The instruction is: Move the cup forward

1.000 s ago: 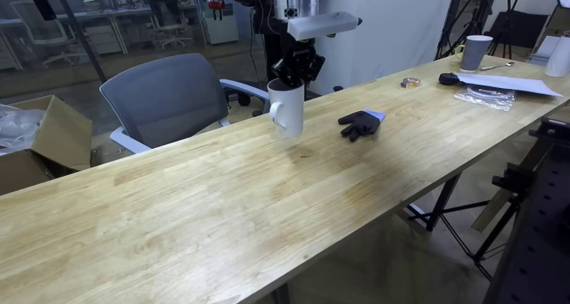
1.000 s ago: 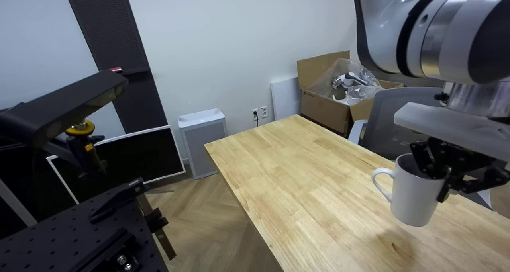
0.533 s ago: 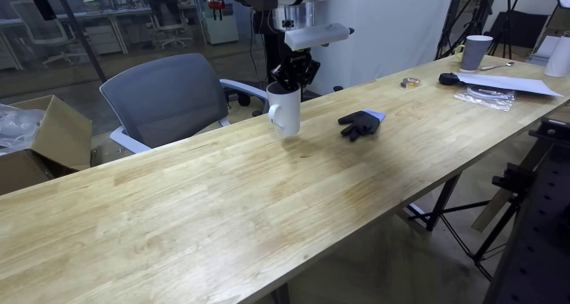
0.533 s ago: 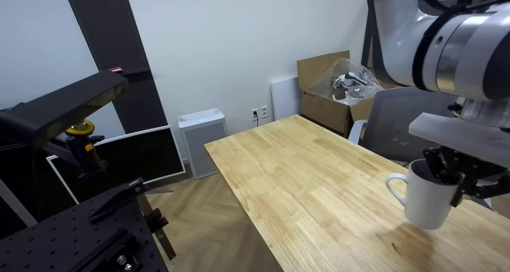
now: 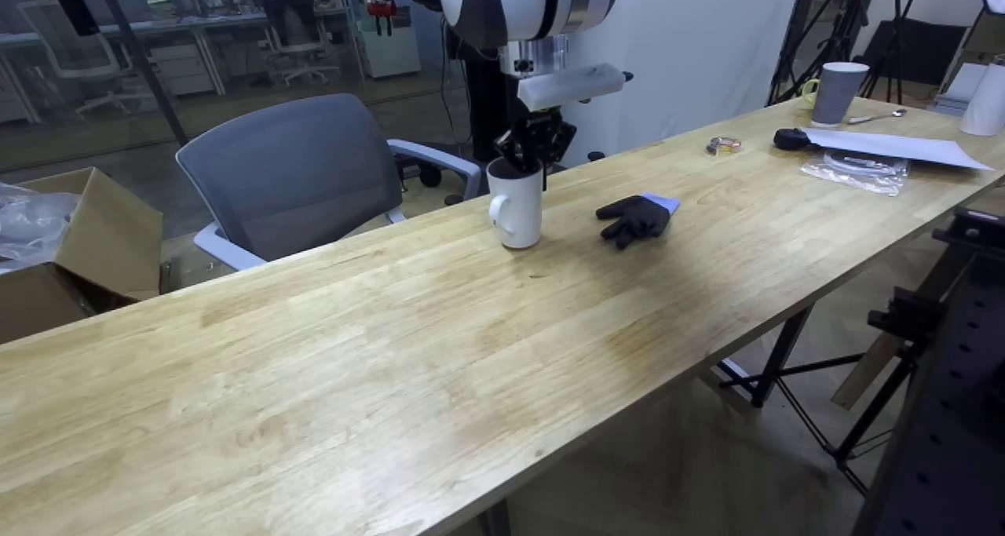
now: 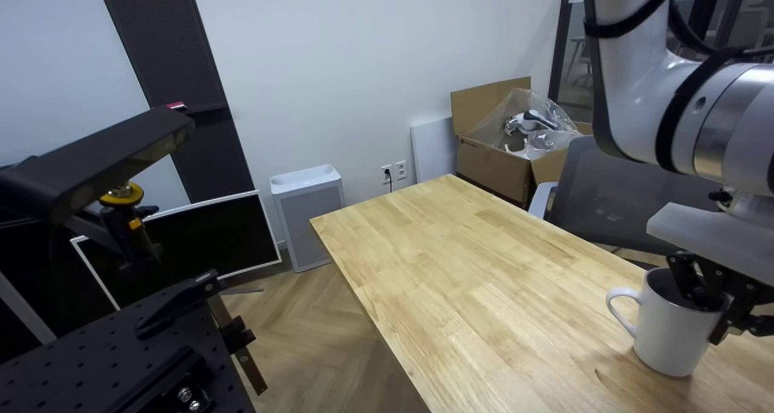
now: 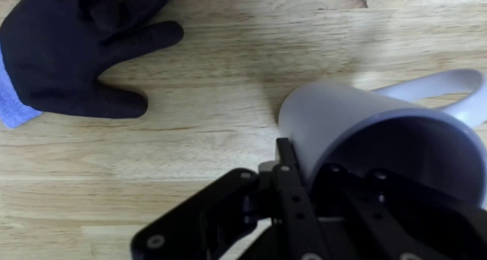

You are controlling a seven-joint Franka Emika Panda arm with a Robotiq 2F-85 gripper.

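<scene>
A white cup (image 5: 518,214) with a handle stands about upright over the wooden table (image 5: 330,363). Its base looks to be at the tabletop; whether it bears fully on the wood is hard to tell. It also shows in an exterior view (image 6: 674,334) and in the wrist view (image 7: 331,111). My black gripper (image 5: 534,173) is shut on the cup's wall on the side away from the handle. In the wrist view one finger (image 7: 287,157) lies along the outside and the other is inside the cup, partly lost in shadow.
A black glove with a blue cuff (image 5: 637,218) lies beside the cup and shows in the wrist view (image 7: 57,58). Farther along are a ring-shaped item (image 5: 723,145), a plastic bag (image 5: 860,171), white paper (image 5: 895,145) and a grey cup (image 5: 838,95). A chair (image 5: 298,175) stands at the table's edge.
My gripper has carried the cup downward, from above the table to about the tabletop. In an exterior view it has also shifted right. The glove and other things have not moved.
</scene>
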